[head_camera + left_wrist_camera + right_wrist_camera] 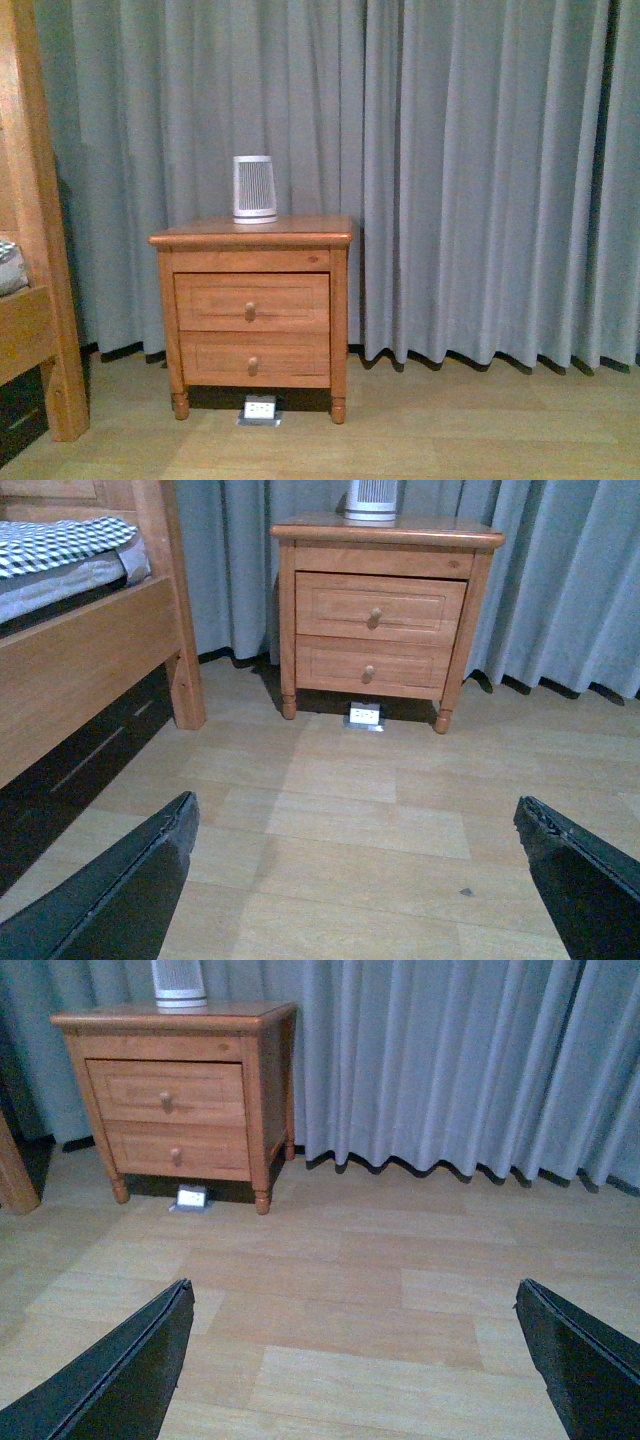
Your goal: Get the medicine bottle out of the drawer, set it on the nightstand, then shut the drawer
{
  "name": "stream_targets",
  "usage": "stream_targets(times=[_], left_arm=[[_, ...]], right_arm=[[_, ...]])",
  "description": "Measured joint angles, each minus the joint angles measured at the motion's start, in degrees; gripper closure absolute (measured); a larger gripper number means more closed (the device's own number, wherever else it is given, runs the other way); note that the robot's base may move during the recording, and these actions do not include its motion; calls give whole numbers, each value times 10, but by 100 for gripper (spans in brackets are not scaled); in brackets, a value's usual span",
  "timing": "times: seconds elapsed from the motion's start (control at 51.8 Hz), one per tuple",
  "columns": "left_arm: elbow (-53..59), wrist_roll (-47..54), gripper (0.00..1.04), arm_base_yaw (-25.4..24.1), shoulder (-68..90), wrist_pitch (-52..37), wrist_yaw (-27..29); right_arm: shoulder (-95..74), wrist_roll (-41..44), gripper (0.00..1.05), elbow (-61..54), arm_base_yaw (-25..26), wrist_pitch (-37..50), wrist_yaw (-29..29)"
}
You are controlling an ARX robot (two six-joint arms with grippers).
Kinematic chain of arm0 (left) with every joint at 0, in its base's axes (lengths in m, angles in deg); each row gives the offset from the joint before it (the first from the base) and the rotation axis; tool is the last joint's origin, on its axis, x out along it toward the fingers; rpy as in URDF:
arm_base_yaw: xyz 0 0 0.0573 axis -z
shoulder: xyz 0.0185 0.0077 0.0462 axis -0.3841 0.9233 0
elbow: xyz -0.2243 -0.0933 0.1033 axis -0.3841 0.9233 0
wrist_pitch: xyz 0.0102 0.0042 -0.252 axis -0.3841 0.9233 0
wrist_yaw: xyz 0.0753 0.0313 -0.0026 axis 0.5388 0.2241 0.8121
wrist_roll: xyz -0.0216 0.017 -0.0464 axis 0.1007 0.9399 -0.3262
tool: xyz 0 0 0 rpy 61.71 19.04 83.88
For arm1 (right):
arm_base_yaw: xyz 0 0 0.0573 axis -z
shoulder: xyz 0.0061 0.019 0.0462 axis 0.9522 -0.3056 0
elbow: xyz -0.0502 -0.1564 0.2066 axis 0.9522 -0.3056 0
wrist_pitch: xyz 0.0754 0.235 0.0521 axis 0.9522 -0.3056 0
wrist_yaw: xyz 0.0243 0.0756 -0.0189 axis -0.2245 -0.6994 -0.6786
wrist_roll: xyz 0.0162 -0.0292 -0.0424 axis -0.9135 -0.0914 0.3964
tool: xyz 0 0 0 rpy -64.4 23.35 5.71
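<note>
The orange-brown nightstand [250, 238] stands against the curtain; it also shows in the left wrist view [385, 540] and the right wrist view [265, 1070]. Its upper drawer [252, 301] is shut, with one round knob; it also shows in the left wrist view [378, 607] and the right wrist view [166, 1091]. The medicine bottle is hidden. My left gripper [355, 825] is open and empty, well back from the nightstand above the floor. My right gripper [355, 1305] is open and empty, also far back. Neither arm shows in the front view.
A tall white ribbed device [254, 188] stands on the nightstand top. The lower drawer [254, 359] is shut. A small white box [260, 409] lies on the floor under the nightstand. A wooden bed frame [35, 300] stands at the left. Grey curtain [480, 170] hangs behind.
</note>
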Motion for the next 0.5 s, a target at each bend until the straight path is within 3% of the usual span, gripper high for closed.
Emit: stream_targets(times=[0.502], left_arm=[[0, 0, 7, 0, 0, 0, 0]], right_arm=[[0, 0, 7, 0, 0, 0, 0]])
